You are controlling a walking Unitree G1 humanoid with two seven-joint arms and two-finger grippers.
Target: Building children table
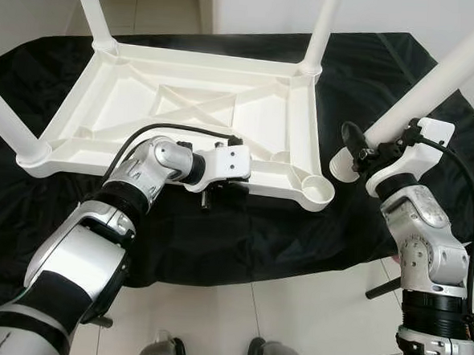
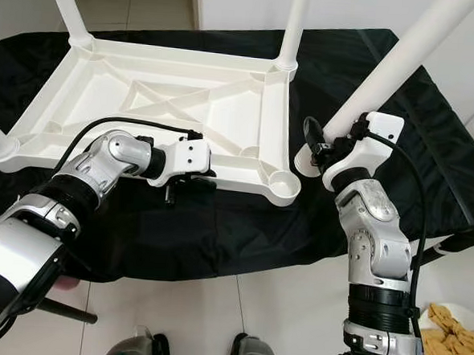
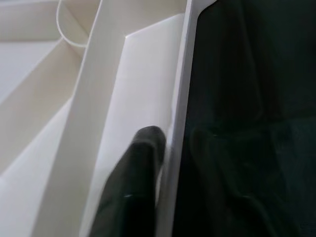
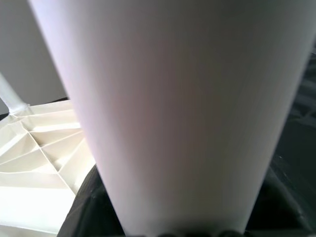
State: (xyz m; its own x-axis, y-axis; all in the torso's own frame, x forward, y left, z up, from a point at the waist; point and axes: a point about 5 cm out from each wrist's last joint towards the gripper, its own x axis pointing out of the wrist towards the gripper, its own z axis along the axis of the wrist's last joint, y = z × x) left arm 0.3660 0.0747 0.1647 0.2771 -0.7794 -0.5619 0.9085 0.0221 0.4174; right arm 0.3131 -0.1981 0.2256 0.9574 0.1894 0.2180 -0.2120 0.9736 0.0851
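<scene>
A white plastic table top (image 1: pixel 193 102) lies upside down on a black cloth. Three white legs stand in its corners: far left (image 1: pixel 94 12), far right (image 1: pixel 320 30) and near left (image 1: pixel 3 119). The near right corner socket (image 1: pixel 318 190) is empty. My left gripper (image 1: pixel 220 191) is shut on the table top's near rim, and one black finger (image 3: pixel 138 168) presses the rim's inner side. My right gripper (image 1: pixel 363 149) is shut on a fourth white leg (image 1: pixel 445 65). That leg is tilted, with its lower end just right of the empty socket.
The black cloth (image 1: pixel 241 234) covers the whole work surface and hangs over its near edge. Below it is a tiled floor (image 1: pixel 293 318) with my feet. A dark leg of the work table stands on the floor at the left. A white bowl with yellow cloth (image 2: pixel 453 331) sits at the lower right.
</scene>
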